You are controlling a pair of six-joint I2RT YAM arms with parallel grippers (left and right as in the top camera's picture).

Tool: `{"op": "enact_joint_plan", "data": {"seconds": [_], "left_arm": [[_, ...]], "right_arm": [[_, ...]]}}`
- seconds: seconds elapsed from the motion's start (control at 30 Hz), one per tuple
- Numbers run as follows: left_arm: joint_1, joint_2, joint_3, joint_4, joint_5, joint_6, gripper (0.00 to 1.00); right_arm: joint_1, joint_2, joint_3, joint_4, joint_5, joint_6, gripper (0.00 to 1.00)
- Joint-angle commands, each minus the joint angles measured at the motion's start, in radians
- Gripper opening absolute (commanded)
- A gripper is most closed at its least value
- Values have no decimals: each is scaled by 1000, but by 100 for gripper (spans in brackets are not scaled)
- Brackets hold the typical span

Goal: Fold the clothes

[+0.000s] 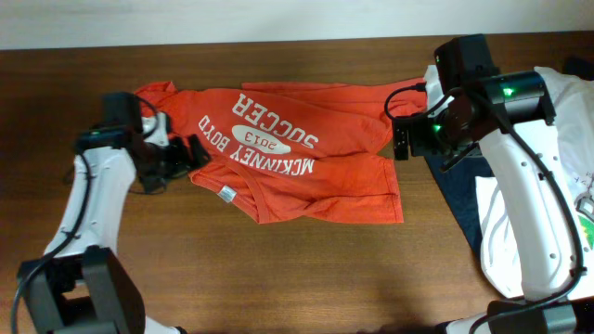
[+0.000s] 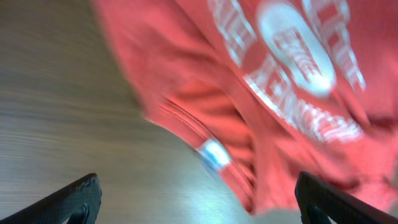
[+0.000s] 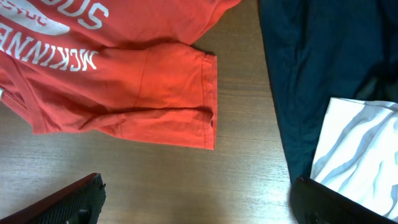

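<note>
Nearest me runs the front of the brown wooden table. Past that, the orange-red T-shirt lies across the middle, rumpled and partly doubled over, white lettering up. At its left edge sits the left gripper, fingers spread wide, holding nothing. By the right sleeve hangs the right gripper, equally wide apart and empty. Off to the right lie a dark navy garment and a white shirt.
</note>
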Motion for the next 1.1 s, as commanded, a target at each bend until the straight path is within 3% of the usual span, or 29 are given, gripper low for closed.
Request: {"op": "enact_joint_plan", "data": {"seconds": [0.0, 0.17, 0.23, 0.27, 0.33, 0.37, 0.4, 0.43, 0.5, 0.57, 0.6, 0.7, 0.83, 0.9, 0.97, 1.03, 1.07], "left_arm": [[-148, 58, -106, 43, 130, -34, 99], [-407, 172, -222, 212, 129, -214, 91], [-463, 211, -221, 277, 129, -254, 38], [-468, 212, -221, 276, 122, -253, 0], [-445, 207, -216, 224, 19, -253, 0], [-374, 188, -188, 117, -152, -249, 0], [-308, 167, -159, 63, -233, -219, 0], [-167, 126, -81, -10, -316, -183, 0], [40, 72, 38, -23, -319, -159, 1], [147, 65, 63, -69, -202, -159, 78], [144, 66, 44, -133, -146, -159, 99], [61, 66, -61, -220, -129, -160, 99], [-127, 66, -274, 77, -125, -174, 99], [-173, 68, -328, 148, -158, -202, 98], [-191, 68, -345, 158, -185, -208, 92], [-190, 68, -345, 204, -204, -212, 73], [-191, 68, -345, 241, -204, -217, 56]], "right_arm": [[-6, -14, 13, -8, 13, 9, 99], [-7, -14, 13, -16, 13, 8, 99], [-7, -14, 13, -18, 13, 8, 99], [-7, -14, 13, -20, 13, 8, 99], [-7, -14, 13, -20, 32, 9, 99], [-7, -14, 13, -20, 44, 8, 99], [-7, -14, 13, -20, 55, 9, 99], [-7, -14, 13, -19, 73, 9, 99], [-7, -14, 13, -20, 72, 9, 99], [-7, -14, 13, -20, 72, 8, 99], [-7, -14, 13, -20, 72, 8, 99], [-7, -14, 12, -26, 72, 8, 99], [-7, -14, 11, -29, 72, 9, 99], [-7, -14, 11, -42, 72, 8, 99], [-7, -14, 11, -42, 72, 8, 99], [-6, -14, 11, -43, 68, 8, 99], [-6, -14, 11, -43, 61, 9, 99]]}}
